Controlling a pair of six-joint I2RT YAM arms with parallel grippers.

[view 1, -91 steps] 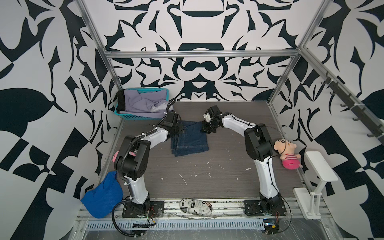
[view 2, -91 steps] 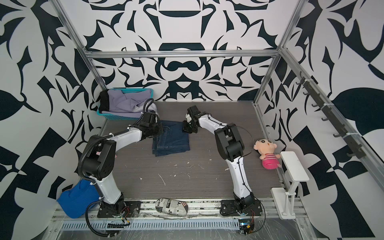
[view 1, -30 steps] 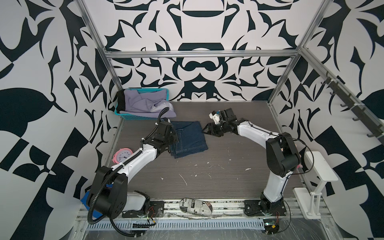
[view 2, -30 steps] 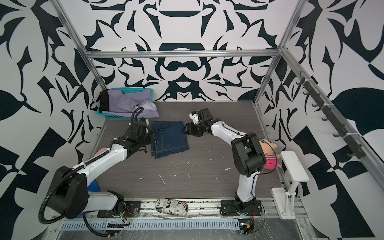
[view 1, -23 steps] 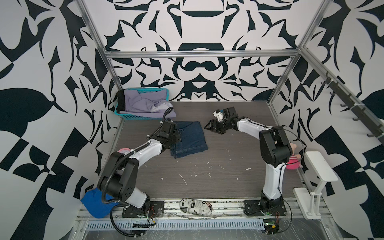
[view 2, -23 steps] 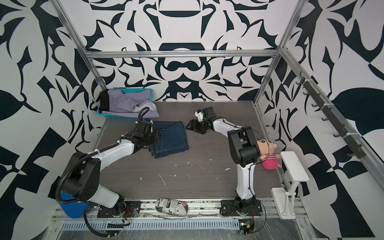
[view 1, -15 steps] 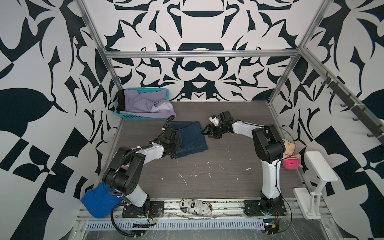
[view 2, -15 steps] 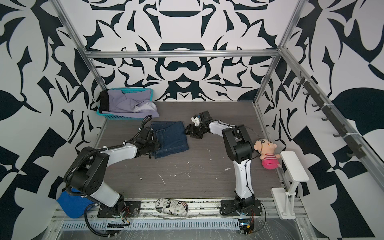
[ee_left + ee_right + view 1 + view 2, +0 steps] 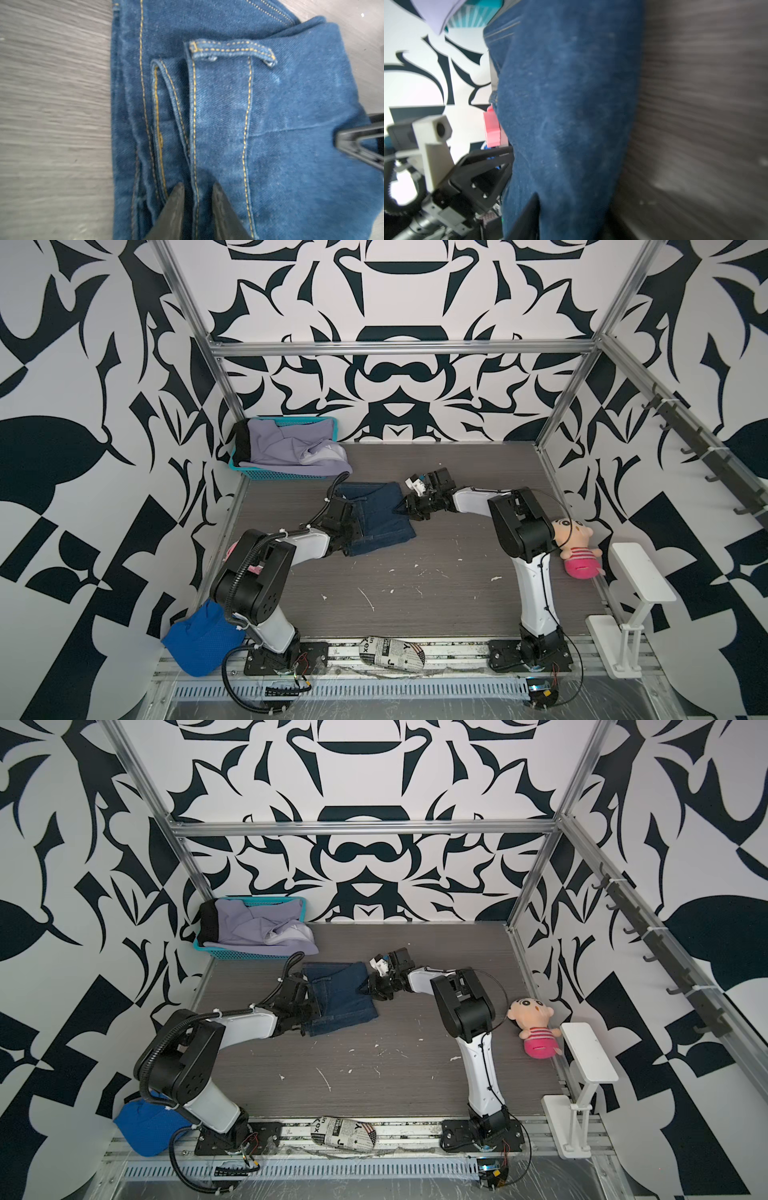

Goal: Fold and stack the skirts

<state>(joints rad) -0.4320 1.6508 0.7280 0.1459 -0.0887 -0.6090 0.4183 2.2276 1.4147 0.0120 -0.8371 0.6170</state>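
Three skirts are recorded. The denim skirt (image 9: 380, 516) is laid folded on the table (image 9: 415, 593), towards the rear middle and near the teal basket (image 9: 282, 476). The lavender skirt (image 9: 291, 448) is heaped in that basket, with one corner draped over the front rim. The black skirt (image 9: 241, 443) is lodged at the basket's left end, touching the lavender one.

The left gripper (image 9: 353, 526) is set on the left edge of the denim skirt. In the left wrist view its fingers (image 9: 172, 214) are drawn close together, and a yellow-stitched fold of denim is pinched between them. The right gripper (image 9: 405, 510) is applied to the opposite edge, where the cloth is drawn into a small peak at the jaws, which are closed on it. In the right wrist view the denim is seen raised off the table beside one dark finger; the other finger shows at the bottom edge, to the right of the cloth.

Also noted are a plush doll (image 9: 577, 547) at the table's right edge, a blue mesh cloth (image 9: 199, 643) at the near left corner, and a newspaper-print bundle (image 9: 392, 651) on the front rail between the arm bases.
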